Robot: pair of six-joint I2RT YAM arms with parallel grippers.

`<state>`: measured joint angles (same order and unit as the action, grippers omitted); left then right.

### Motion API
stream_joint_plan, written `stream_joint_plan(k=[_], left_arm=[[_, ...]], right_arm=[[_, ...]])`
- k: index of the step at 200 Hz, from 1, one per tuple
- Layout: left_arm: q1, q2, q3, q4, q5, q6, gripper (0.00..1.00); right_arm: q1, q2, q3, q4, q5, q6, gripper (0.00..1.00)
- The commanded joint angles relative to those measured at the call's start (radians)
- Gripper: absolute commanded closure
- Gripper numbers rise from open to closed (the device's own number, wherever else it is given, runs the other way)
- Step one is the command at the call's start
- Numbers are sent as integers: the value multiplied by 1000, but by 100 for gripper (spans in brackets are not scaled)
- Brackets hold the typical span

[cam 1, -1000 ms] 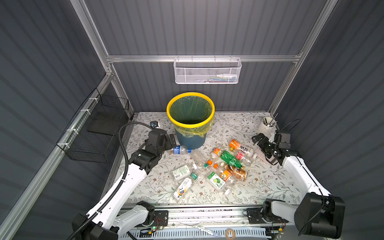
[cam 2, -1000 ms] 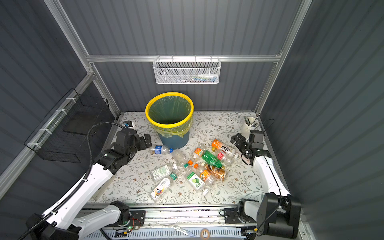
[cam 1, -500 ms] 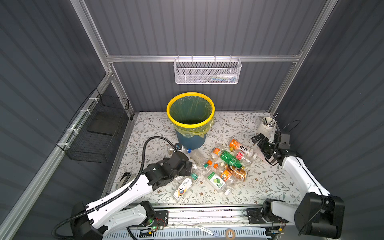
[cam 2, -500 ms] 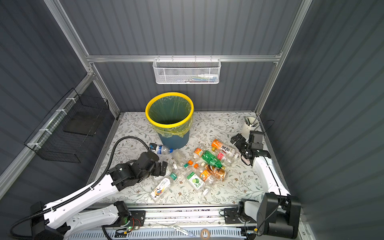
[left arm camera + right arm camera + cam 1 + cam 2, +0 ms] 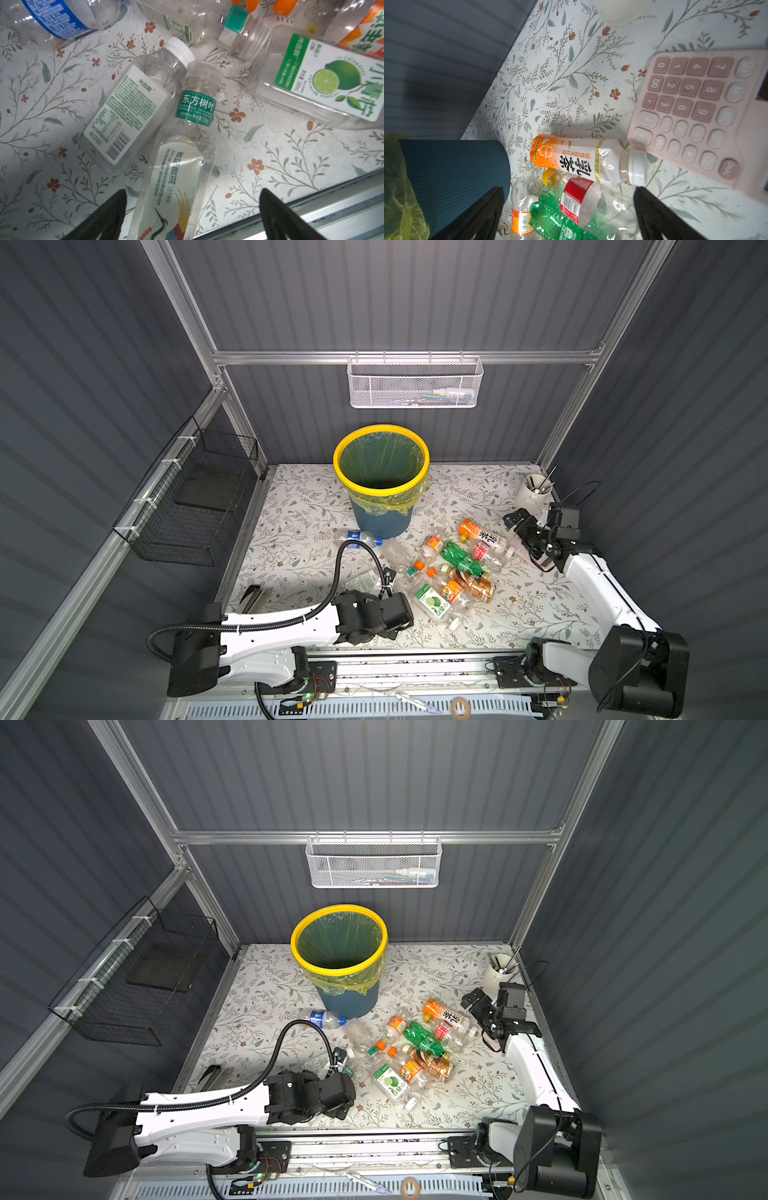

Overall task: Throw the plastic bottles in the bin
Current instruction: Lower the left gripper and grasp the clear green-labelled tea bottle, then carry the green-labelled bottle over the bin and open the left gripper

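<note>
right at the front edge of the floral-patterned surface, the left hand hangs low with its black fingers spread wide and empty, straddling a clear plastic bottle with a crane-printed white label and a green neck band. to my eye this pickup is the step in hand. it should drop straight down and close across the labelled body, not the neck, since thin plastic will likely buckle and slip. a square clear bottle with a white cap lies against that neck, so a slow lift should avoid dragging it along. beyond sprawls the heap of plastic bottles, all lying on the surface. the right hand, also spread and empty, hovers over a clear red-labelled bottle near a pink calculator, which it ought to leave alone. farthest back stands the round dark blue bin with a yellow rim, upright, with no bottle showing inside.
</note>
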<state>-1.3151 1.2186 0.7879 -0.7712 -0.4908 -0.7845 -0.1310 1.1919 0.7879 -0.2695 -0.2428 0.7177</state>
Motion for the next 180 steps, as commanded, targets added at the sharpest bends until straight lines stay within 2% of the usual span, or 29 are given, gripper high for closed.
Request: stream_joint_plan(k=[1, 38, 78, 141, 161, 180], left_arm=[[-5, 5, -30, -22, -8, -62, 1], [-3, 70, -63, 2, 31, -52, 2], [-3, 122, -83, 48, 75, -38, 9], [-4, 104, -60, 60, 59, -21, 36], [-4, 56, -37, 34, 23, -24, 46], [-4, -14, -6, 12, -33, -27, 49]], right_arm=[[4, 3, 0, 3, -1, -6, 1], [4, 9, 1, 4, -2, -9, 1], [4, 13, 2, 7, -6, -10, 1], [4, 24, 4, 19, -13, -10, 1], [4, 25, 5, 21, -12, -12, 1], [4, 24, 4, 24, -11, -11, 1]])
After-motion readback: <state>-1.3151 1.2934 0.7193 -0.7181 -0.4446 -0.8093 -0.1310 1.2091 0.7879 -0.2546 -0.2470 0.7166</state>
